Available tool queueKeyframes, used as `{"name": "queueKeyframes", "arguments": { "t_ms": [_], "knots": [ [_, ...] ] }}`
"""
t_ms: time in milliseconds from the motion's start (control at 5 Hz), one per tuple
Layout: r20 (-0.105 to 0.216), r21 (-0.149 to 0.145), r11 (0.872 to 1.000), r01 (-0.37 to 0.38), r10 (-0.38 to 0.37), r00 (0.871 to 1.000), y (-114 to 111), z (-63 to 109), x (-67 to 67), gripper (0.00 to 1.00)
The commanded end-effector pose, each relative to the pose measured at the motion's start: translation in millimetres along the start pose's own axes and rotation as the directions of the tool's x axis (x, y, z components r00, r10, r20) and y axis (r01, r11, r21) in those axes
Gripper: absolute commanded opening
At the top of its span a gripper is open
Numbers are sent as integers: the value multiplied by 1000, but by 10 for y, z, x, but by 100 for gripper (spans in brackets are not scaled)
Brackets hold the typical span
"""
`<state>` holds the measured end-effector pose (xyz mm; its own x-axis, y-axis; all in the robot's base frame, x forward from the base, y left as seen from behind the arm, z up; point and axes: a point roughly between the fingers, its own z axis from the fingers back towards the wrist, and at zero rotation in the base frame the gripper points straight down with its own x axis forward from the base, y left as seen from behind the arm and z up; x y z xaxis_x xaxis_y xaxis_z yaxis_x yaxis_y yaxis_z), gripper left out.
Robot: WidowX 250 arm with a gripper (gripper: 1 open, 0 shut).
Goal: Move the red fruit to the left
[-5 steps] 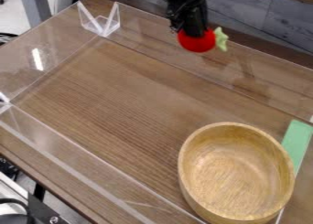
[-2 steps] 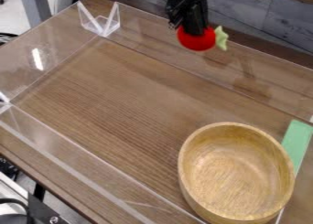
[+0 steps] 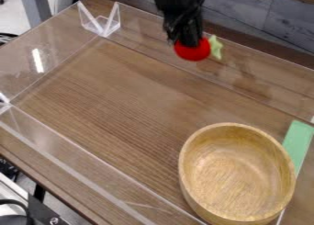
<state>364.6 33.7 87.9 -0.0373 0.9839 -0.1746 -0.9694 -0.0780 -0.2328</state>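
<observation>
The red fruit, small, round and matte with a green leafy bit at its right, hangs low over the far part of the wooden table. My black gripper comes down from the top edge and is shut on the red fruit's upper side. Its fingertips are partly hidden against the fruit.
A large wooden bowl sits at the near right. A green flat piece lies beside the bowl at the right edge. Clear acrylic walls ring the table, with a clear bracket at the far left.
The gripper has sunk with the red fruit and shifted slightly left; the fruit now sits lower, closer to the tabletop.
</observation>
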Motion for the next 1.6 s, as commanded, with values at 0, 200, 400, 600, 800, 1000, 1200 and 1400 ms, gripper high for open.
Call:
{"name": "queueKeyframes", "arguments": {
  "t_ms": [0,200,400,600,800,1000,1200,1400],
  "knots": [
    [16,-63,997,-53,54,998,-85,113,132,0],
    [20,-71,992,-101,102,995,-82,69,191,0],
    [0,-56,996,-66,66,998,-117,203,198,0],
    [-22,-46,998,-39,38,999,-190,343,235,0],
    [-12,-51,996,-75,75,997,-159,248,161,0],
    [0,-58,992,-114,114,993,-101,149,83,0],
    [13,-77,977,-201,203,979,-52,161,51,0],
    [14,-90,953,-290,293,956,-20,263,71,0]
  ]
}}
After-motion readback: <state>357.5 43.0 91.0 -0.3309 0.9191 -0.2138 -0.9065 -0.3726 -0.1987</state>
